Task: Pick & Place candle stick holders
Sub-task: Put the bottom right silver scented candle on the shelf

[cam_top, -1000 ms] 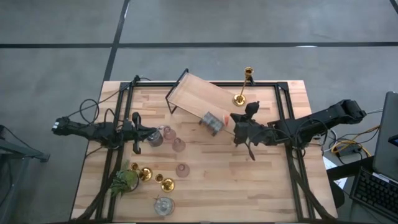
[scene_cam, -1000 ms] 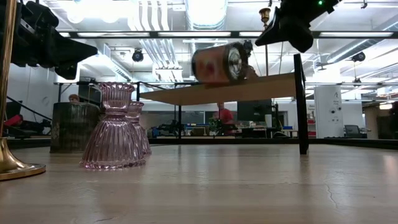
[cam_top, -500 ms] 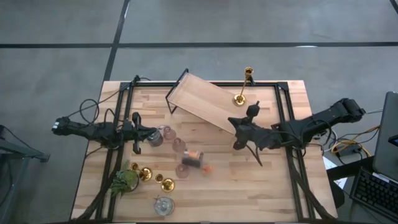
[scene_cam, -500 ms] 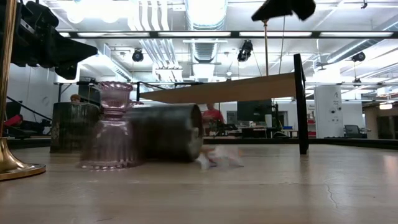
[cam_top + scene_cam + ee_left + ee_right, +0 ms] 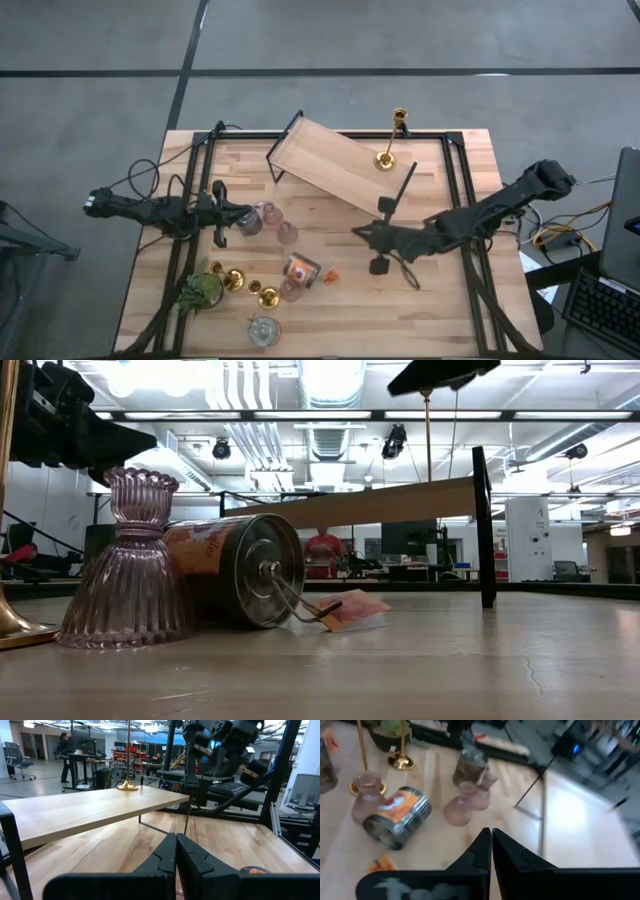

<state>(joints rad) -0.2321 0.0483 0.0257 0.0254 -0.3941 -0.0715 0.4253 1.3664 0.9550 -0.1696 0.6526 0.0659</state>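
On the pale plank counter [image 5: 440, 310], near its front-centre, a squat silvery tin can with an orange label [image 5: 301, 270] lies on its side, touching a ribbed pink glass cup [image 5: 128, 565]; an orange scrap of paper [image 5: 354, 609] lies just beside its open end. Lying down like that, it reads as dropped or rolled rather than set. It probably needs righting and another pick.

Right tool [image 5: 378, 266] hangs high over the counter, just right of the fallen can, fingers pressed together, holding nothing. Left tool [image 5: 219, 238] sits at the left side, also pressed together and empty, next to another silvery can [image 5: 250, 223] and two more pink cups [image 5: 287, 234].

One slim gold candlestick with round base [image 5: 390, 140] stands upright on the raised wooden shelf with black wire legs [image 5: 330, 165], likely the drop-off spot. Two more gold pieces [image 5: 233, 279] and a third silvery can [image 5: 264, 330] cluster front-left by a small green leafy plant [image 5: 200, 291].

Room beyond: open workshop, ceiling ducts, strip lights, desks, a person in red [image 5: 323, 550] far back.
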